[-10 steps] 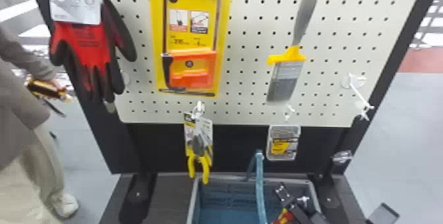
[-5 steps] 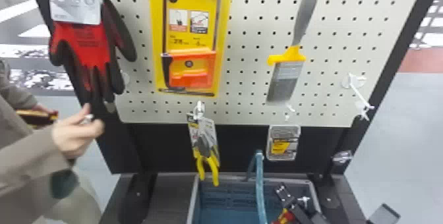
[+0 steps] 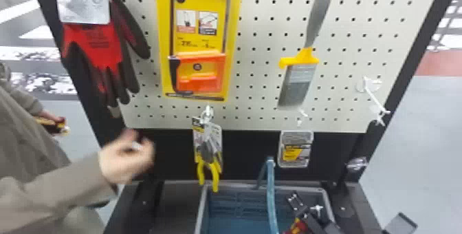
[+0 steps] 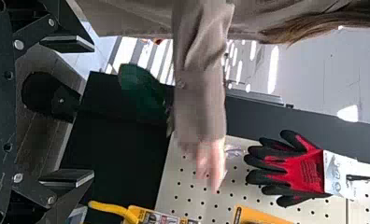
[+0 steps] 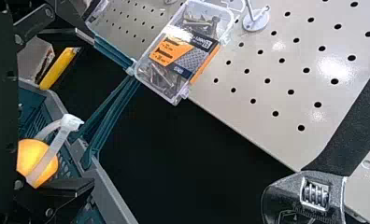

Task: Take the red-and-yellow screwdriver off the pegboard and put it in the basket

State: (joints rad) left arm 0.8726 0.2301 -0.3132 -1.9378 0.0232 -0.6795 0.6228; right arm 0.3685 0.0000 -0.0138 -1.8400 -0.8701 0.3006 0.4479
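At the basket (image 3: 202,209), white-tied, red-yellow screwdriver (image 3: 297,227); left gripper (image 4: 90,111) wide, right gripper (image 3: 349,212) wide.

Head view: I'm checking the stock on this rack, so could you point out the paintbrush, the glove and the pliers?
Paintbrush (image 3: 317,16): head view, on its grey handle.
Glove (image 3: 92,49): head view, on its red part.
Pliers (image 3: 215,176): head view, on a yellow handle.

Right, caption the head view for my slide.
Gloves, pliers and a paintbrush hang on display; below, a basket and a red-and-yellow handle.
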